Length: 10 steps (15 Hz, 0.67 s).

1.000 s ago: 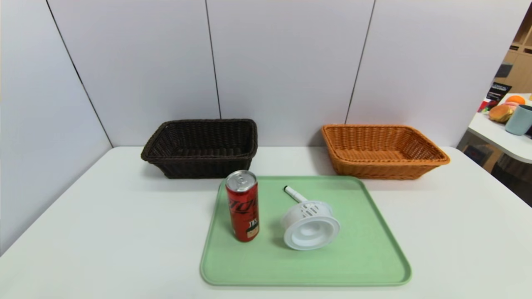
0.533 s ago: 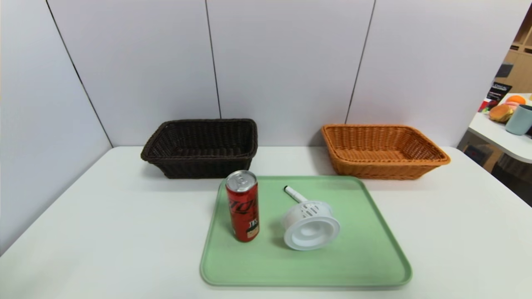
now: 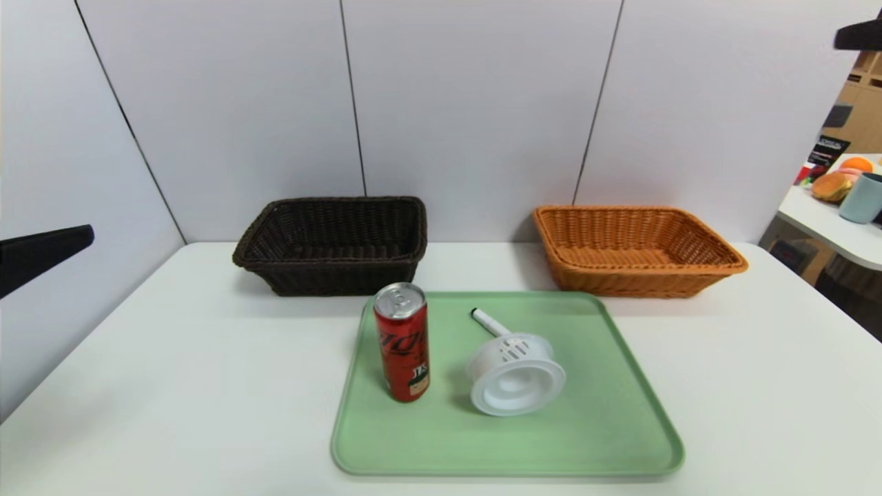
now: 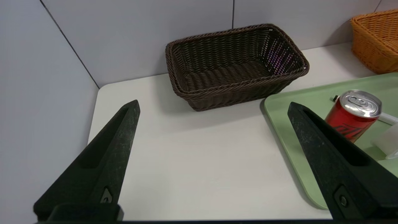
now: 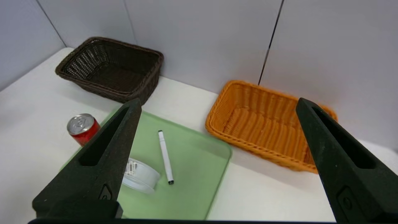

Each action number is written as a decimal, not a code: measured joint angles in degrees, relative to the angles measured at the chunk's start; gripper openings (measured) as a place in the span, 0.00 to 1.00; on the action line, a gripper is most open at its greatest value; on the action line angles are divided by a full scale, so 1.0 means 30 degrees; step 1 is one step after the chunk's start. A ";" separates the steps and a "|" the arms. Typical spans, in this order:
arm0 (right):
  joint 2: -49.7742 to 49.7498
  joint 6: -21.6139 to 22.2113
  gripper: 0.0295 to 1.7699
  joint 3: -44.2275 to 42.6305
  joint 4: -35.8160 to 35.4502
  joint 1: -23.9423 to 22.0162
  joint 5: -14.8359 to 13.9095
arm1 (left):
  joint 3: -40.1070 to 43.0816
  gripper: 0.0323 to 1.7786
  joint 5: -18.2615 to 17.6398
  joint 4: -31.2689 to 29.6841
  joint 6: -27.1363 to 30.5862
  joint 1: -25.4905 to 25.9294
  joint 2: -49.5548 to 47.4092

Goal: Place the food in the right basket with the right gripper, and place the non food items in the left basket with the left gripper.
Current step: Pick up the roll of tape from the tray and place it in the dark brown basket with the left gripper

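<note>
One can [image 3: 402, 342], one strainer [image 3: 515, 375], one marker [image 3: 488, 321], two baskets [image 3: 332, 242], both grippers [image 4: 213, 107] gaping, empty

A green tray [image 3: 620, 427] lies on the white table [image 3: 172, 386]. On the tray, a red drink can [image 3: 402, 342] stands upright at the left side. Near it to the right, a white slotted strainer [image 3: 515, 375] lies tilted, with a white marker [image 3: 488, 322] protruding behind it. Behind the tray, a dark brown basket [image 3: 332, 242] sits left and an orange-tan basket [image 3: 634, 249] right. A black fingertip of the left gripper [image 3: 43, 252] enters at the left edge.
</note>
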 joint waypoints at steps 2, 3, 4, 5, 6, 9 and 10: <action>0.1203 0.2532 0.97 -0.1191 0.1455 0.1593 -0.1845 | 0.0321 0.95 -0.0033 -0.0028 -0.0028 -0.0016 0.0260; 0.1808 0.4242 0.97 -0.1881 0.2337 0.2674 -0.2893 | 0.0455 0.95 -0.0053 -0.0045 -0.0028 -0.0033 0.0349; 0.2349 0.5904 0.97 -0.2479 0.3263 0.3734 -0.3812 | 0.0577 0.95 -0.0045 -0.0028 -0.0028 -0.0073 0.0414; 0.2873 0.7513 0.97 -0.3019 0.4226 0.4827 -0.4571 | 0.0760 0.95 -0.0033 -0.0024 -0.0020 -0.0146 0.0459; 0.3462 0.9314 0.97 -0.3572 0.5258 0.5957 -0.5392 | 0.0992 0.95 -0.0033 -0.0028 -0.0020 -0.0199 0.0479; 0.5262 1.5047 0.97 -0.5551 0.8208 0.8436 -0.6916 | 0.2101 0.95 -0.0024 -0.0053 0.0000 -0.0244 0.0232; 0.5807 1.7014 0.97 -0.6018 0.9245 0.9017 -0.7054 | 0.2471 0.95 -0.0045 -0.0065 -0.0016 -0.0248 0.0057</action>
